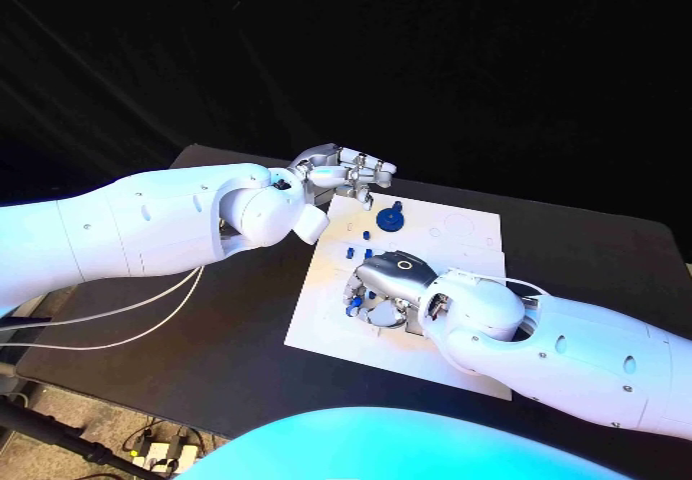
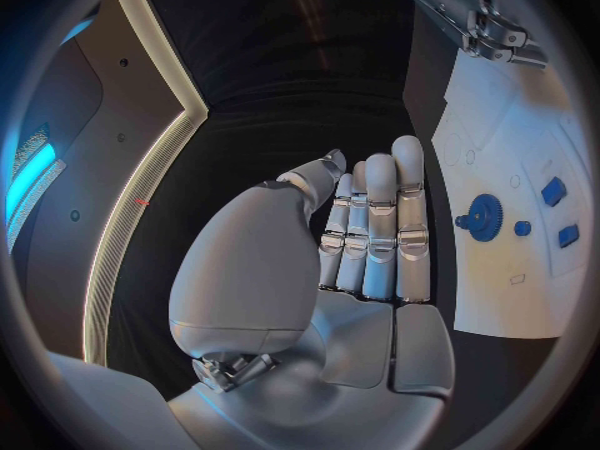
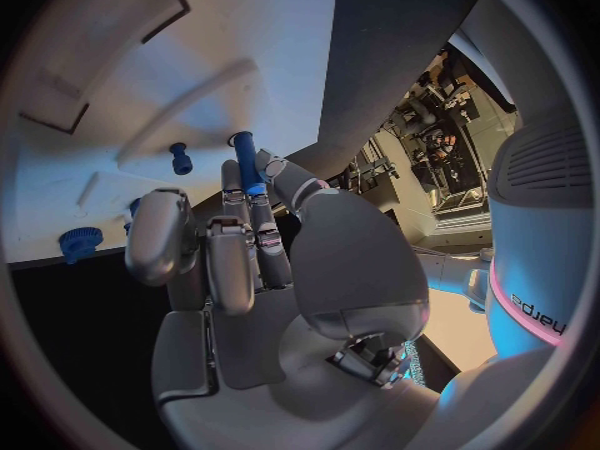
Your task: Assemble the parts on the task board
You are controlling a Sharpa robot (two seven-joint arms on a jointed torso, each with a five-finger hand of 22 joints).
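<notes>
Silver left robot hand (image 1: 342, 168) hovers at the far left corner of the white task board (image 1: 464, 232), fingers straight and side by side, palm bare, holding nothing. Just right of it a blue gear (image 1: 389, 217) stands on the board, with small blue parts (image 1: 364, 235) near it. Nearer the robot, the right robot hand (image 1: 378, 290) sits low over the board's middle, fingers curled down; a blue peg (image 3: 246, 160) is pinched at its fingertips (image 3: 256, 195). Black surface (image 1: 231, 320) underneath.
</notes>
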